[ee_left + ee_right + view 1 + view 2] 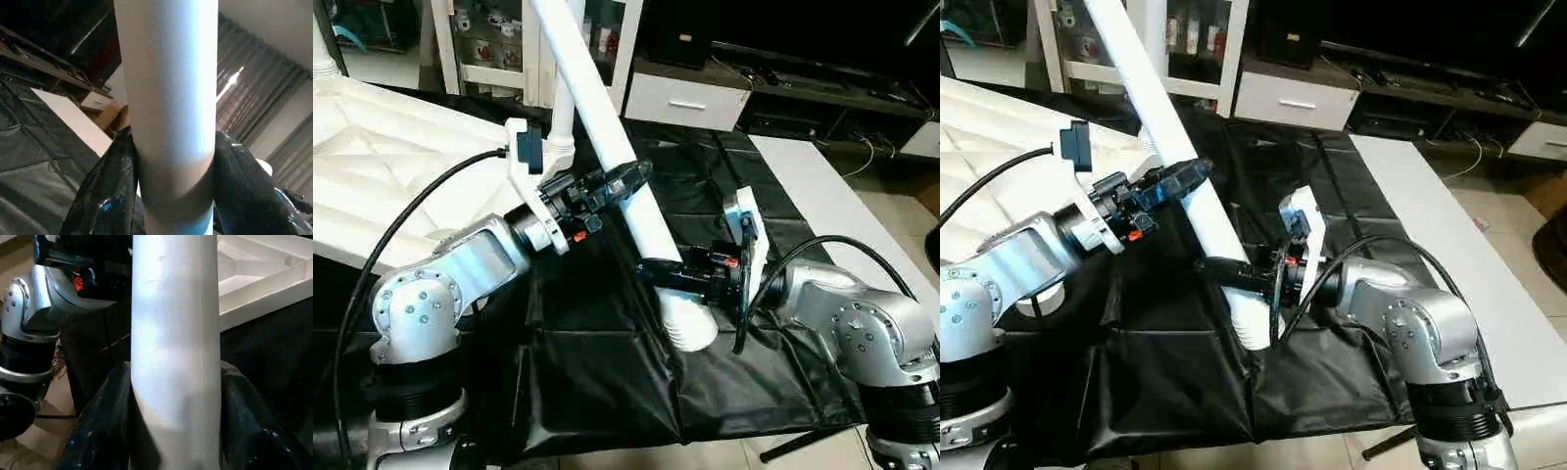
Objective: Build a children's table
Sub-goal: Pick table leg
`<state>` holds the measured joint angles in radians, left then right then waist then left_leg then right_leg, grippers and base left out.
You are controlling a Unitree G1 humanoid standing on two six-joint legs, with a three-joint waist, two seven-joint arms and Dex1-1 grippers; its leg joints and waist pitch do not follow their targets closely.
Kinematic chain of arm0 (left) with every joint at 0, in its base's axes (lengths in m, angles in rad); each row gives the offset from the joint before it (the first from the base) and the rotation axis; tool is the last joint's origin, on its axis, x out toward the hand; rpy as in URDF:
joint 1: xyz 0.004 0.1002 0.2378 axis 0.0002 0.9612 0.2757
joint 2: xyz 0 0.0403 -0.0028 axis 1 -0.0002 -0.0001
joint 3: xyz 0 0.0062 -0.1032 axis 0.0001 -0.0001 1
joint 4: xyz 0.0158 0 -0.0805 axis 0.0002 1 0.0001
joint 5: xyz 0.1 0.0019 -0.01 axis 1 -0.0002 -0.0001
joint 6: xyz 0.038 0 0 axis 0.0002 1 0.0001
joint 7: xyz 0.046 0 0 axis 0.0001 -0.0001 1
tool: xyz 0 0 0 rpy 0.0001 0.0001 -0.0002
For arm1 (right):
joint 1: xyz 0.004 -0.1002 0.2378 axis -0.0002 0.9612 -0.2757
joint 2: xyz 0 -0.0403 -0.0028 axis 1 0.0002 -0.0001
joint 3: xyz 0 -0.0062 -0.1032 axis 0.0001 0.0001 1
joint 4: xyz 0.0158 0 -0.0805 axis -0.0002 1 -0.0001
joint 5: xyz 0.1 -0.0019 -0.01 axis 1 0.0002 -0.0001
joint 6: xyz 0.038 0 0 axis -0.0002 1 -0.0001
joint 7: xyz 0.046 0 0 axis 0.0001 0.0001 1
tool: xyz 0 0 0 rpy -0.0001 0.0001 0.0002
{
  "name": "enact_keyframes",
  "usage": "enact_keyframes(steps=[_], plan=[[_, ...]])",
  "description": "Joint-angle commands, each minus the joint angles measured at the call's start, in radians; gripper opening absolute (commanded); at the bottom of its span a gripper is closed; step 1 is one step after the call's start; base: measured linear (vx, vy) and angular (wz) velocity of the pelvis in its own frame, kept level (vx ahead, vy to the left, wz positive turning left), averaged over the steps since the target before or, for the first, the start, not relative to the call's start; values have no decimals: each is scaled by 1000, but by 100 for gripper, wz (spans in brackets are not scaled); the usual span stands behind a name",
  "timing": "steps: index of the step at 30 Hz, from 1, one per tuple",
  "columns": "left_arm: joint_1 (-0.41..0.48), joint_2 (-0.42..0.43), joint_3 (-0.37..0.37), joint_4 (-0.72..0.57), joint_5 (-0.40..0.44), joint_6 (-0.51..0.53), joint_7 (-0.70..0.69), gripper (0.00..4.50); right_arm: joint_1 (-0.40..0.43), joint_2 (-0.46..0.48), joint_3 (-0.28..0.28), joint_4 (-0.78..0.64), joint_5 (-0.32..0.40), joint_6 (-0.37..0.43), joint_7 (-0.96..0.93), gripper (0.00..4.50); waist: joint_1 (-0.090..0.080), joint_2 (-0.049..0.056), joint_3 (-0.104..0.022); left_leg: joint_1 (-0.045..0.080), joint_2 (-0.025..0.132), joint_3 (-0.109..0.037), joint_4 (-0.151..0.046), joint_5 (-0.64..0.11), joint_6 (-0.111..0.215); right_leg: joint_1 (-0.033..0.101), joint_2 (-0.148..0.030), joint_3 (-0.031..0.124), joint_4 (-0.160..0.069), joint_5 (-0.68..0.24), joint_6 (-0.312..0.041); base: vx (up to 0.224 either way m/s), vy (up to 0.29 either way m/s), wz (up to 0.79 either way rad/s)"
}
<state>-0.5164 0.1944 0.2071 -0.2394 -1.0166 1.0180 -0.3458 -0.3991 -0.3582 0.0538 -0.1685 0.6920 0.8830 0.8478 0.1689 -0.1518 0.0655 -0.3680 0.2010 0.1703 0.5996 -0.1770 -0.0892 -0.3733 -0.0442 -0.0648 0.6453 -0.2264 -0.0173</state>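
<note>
Left gripper (625,182) jaws clamped round mid-shaft of long tapered white plastic tube leg (607,127); right gripper (658,274) clamped near ribbed lower end. Leg tilted above black-sheeted table (607,382), near front edge. Likely light, stiff, slippery; grip both ends.

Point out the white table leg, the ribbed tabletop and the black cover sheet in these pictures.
table leg (607,117), left eye view, middle of the tube.
tabletop (382,157), left eye view, ribbed underside.
black cover sheet (597,362), left eye view, bare near part.
</note>
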Motion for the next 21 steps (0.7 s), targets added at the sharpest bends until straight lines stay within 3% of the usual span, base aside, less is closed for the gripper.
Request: enact_keyframes(steps=[1, 9, 12, 15, 17, 20, 21], plan=[[-21, 26, -68, -27, 55, -5, -20, 185, -18, -18, -2, 23, -20, -15, -18, 257, -2, 28, -65, 20, 38, -17, -72, -130, -93, 38, -96, 53, -84, -118, -62, 0, 0, 0], [-44, 92, -126, -54, 111, -22, -62, 180, -37, -8, 5, 50, -52, -51, -27, 324, -5, 29, -66, 20, 37, -15, -71, -109, -96, 37, -95, 53, -78, -86, -70, 0, 0, 0], [-75, 120, -144, -50, 136, -38, -82, 180, -54, -23, 36, 68, -140, -148, -37, 345, -5, 31, -64, 24, 37, -13, -72, -131, -104, 33, -95, 53, -81, -123, -71, 0, 0, 0], [-98, 146, -170, -43, 162, -53, -114, 180, -59, -44, 65, 76, -196, -207, -29, 363, -5, 31, -65, 21, 38, -15, -72, -124, -104, 37, -95, 53, -79, -114, -69, 0, 0, 0], [-109, 154, -180, -38, 169, -54, -129, 179, -55, -48, 72, 84, -206, -251, 5, 374, -7, 31, -66, 22, 37, -14, -71, -130, -103, 36, -95, 53, -76, -105, -73, 0, 0, 0], [-129, 174, -209, -29, 190, -61, -164, 179, -49, -57, 76, 94, -192, -235, 28, 374, -6, 30, -66, 21, 36, -13, -71, -123, -92, 38, -93, 54, -76, -93, -83, 0, 0, 0], [-135, 178, -221, -23, 198, -65, -176, 179, -48, -60, 79, 100, -187, -227, 35, 374, -5, 49, -67, 23, 37, -15, -71, -126, -95, 36, -94, 54, -72, -84, -86, 0, 0, 0]])
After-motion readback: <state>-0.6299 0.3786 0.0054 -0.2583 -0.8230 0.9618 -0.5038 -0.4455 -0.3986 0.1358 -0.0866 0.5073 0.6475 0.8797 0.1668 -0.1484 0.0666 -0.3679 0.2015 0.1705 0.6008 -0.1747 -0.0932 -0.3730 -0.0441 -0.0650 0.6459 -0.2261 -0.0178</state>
